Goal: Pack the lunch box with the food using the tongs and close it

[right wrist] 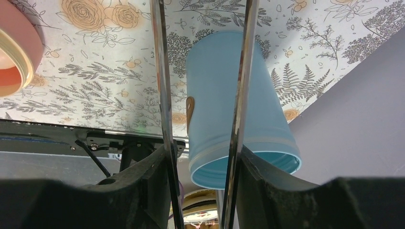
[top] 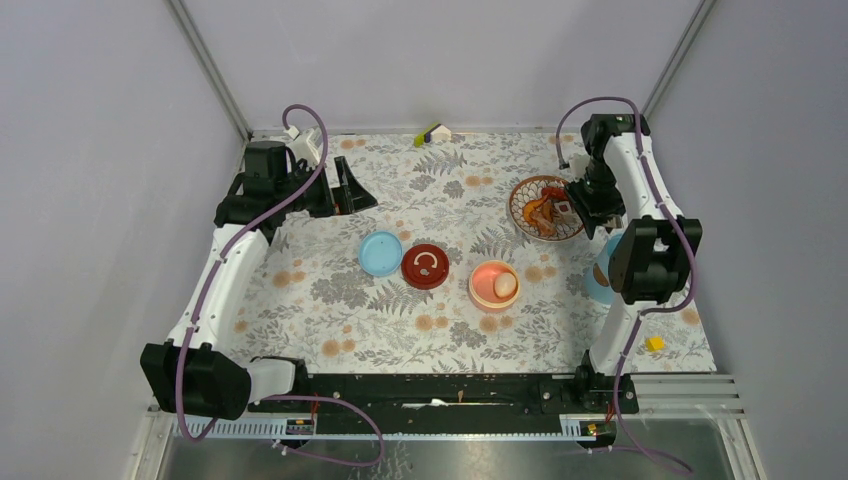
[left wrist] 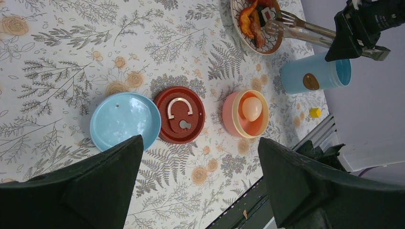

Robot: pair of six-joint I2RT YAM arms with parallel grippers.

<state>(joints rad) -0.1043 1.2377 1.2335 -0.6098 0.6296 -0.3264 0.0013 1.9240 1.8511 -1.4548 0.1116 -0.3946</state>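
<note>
The right tool point(top: 588, 207) is partly closed, its two fingers pressing from outside on the long thin arms of the slim silvery metal tongs point(left wrist: 305, 32). It holds them over the wide brown-rimmed patterned dish point(left wrist: 237, 21) at the far right of the flower-printed desk point(top: 330, 300). The tongs' forked tips lie at the dish, beside the dark red-brown and orange food pieces point(left wrist: 250, 21) on it. Whether the tips pinch a piece cannot be told. The left tool point(left wrist: 199, 140) stands wide apart with nothing between its fingers, above the far left part of the desk. In the middle of the desk lie, in a row from left to right, the flat light-blue disc point(left wrist: 125, 120), a dark red round lid with a pale curved handle point(left wrist: 180, 115) touching it, and the small salmon-pink bowl point(left wrist: 244, 113), a little apart. The white egg-like oval point(left wrist: 251, 108) lies inside the bowl. The light-blue cylindrical shell point(right wrist: 215, 105) lies on its side near the desk's right edge, beneath the right arm, its mouth open. A small yellow cube point(top: 654, 343) sits near the front right corner.
</note>
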